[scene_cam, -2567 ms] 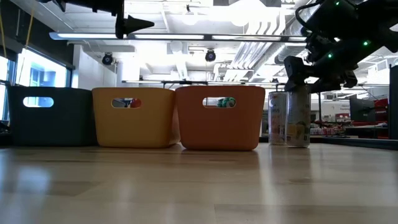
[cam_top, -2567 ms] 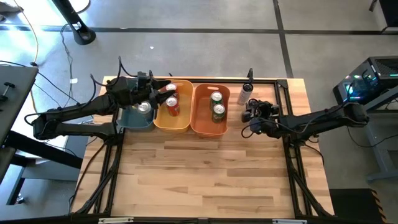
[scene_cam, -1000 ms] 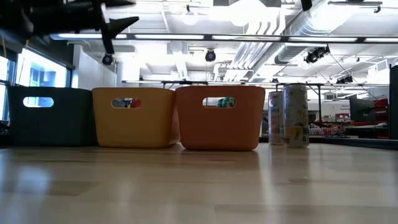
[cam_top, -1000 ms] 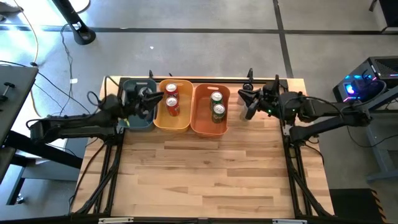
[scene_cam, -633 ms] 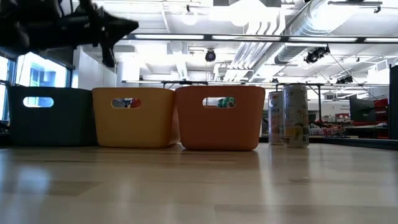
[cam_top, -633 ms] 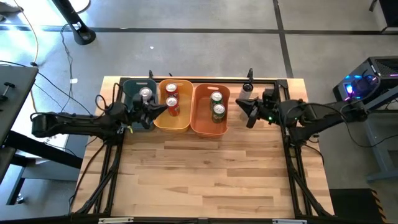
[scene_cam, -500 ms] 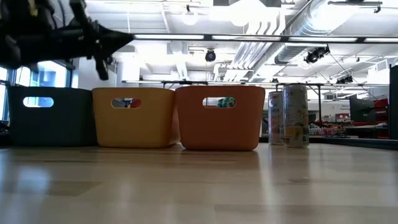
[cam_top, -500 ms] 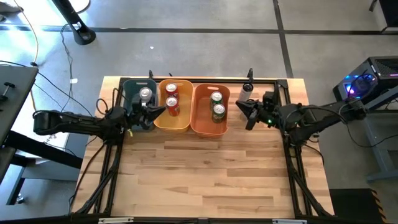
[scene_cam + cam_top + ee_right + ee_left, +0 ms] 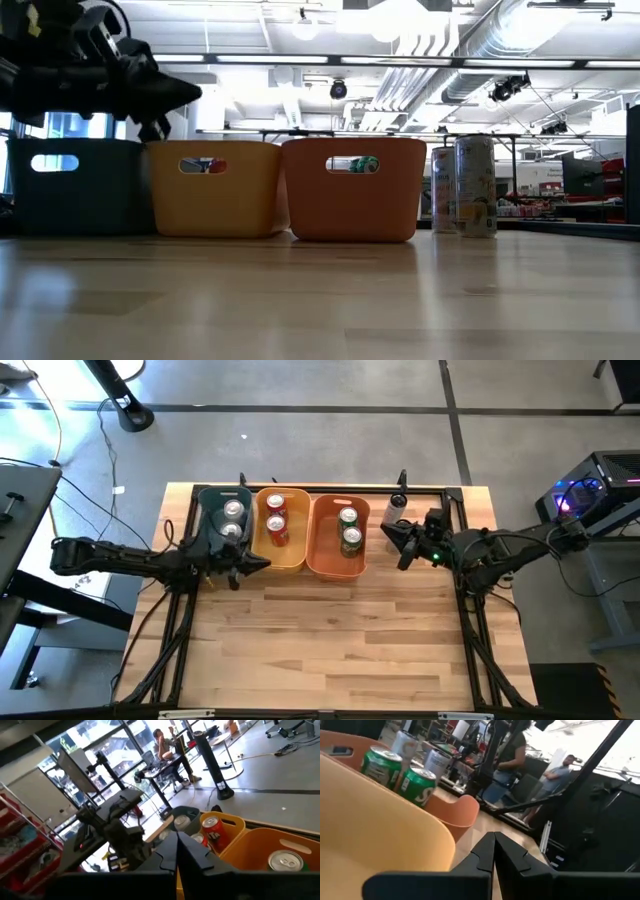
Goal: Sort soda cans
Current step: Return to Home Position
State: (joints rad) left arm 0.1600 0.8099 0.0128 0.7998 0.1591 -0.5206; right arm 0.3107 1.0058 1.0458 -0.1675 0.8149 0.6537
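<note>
Left gripper (image 9: pixel 494 838): fingers pressed together with nothing between them; low over the left of the table (image 9: pixel 330 640), just in front of the teal bin (image 9: pixel 90 200), tip pointing toward the near corner of the yellow bin (image 9: pixel 215 205)
Right gripper (image 9: pixel 176 836): fingers closed on nothing; held right of the orange bin (image 9: pixel 352 210), pointing toward the row of bins
Bins: three in a row along the far edge, touching or nearly so; teal on the left, yellow in the middle, orange on the right
Silver cans (image 9: pixel 233 511): two, upright, in the teal bin
Red cans (image 9: pixel 277 528): two, upright, in the yellow bin
Green cans (image 9: pixel 351 539): two, upright, in the orange bin
Last two cans (image 9: pixel 476 186): upright on the table, close together, just right of the orange bin and near the right gripper; their sides are pale
Room: people (image 9: pixel 560 770) stand well beyond the table
</note>
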